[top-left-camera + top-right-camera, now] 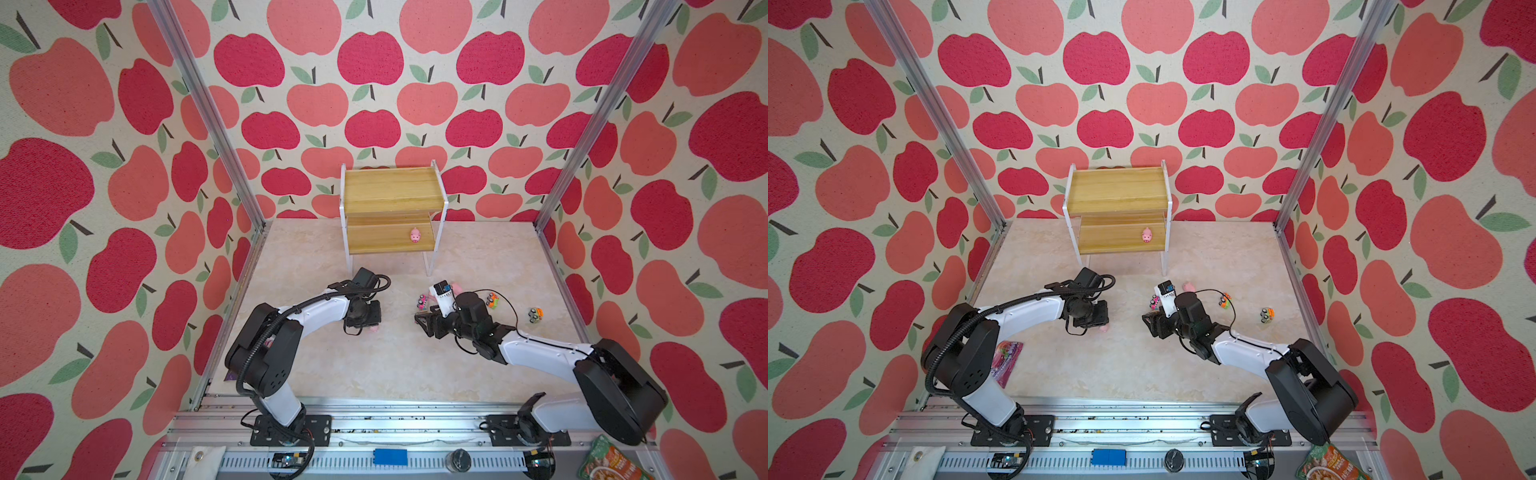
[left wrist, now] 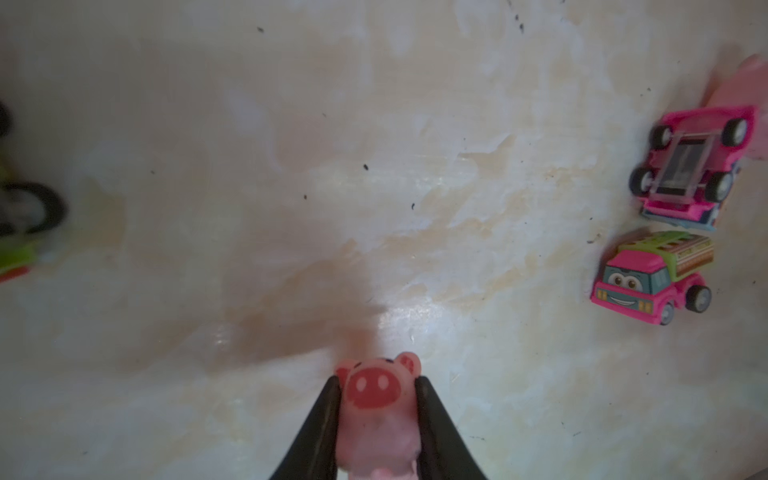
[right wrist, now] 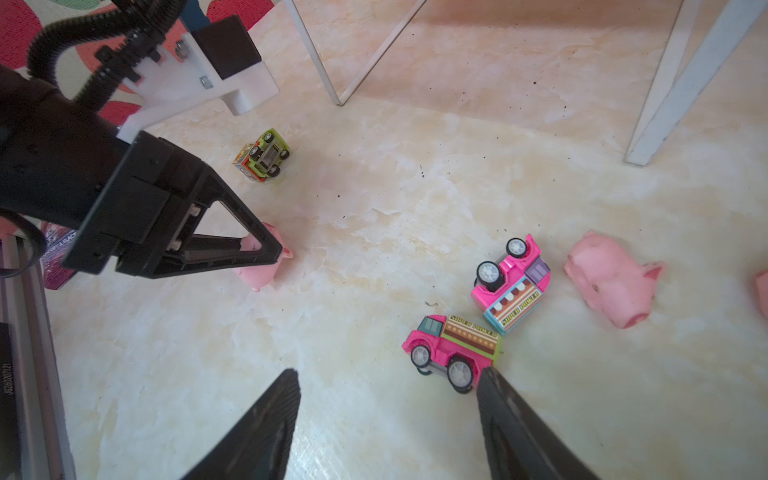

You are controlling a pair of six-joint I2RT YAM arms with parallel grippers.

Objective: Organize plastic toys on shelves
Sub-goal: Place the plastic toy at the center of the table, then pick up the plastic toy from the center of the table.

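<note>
Left pincer (image 2: 377,384) tight on one pig (image 2: 376,419) — right pincer (image 3: 388,376) apart beside two pink trucks (image 3: 453,353) (image 3: 512,286).

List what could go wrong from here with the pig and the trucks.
1. The left pincer pinches the pig only at its tips, so the pig may slip out on the way to the rack.
2. The right pincer stands open with its fingers still short of the pink truck, which sits close beside a tipped truck. Closing in may shove them rather than grip one.
</note>
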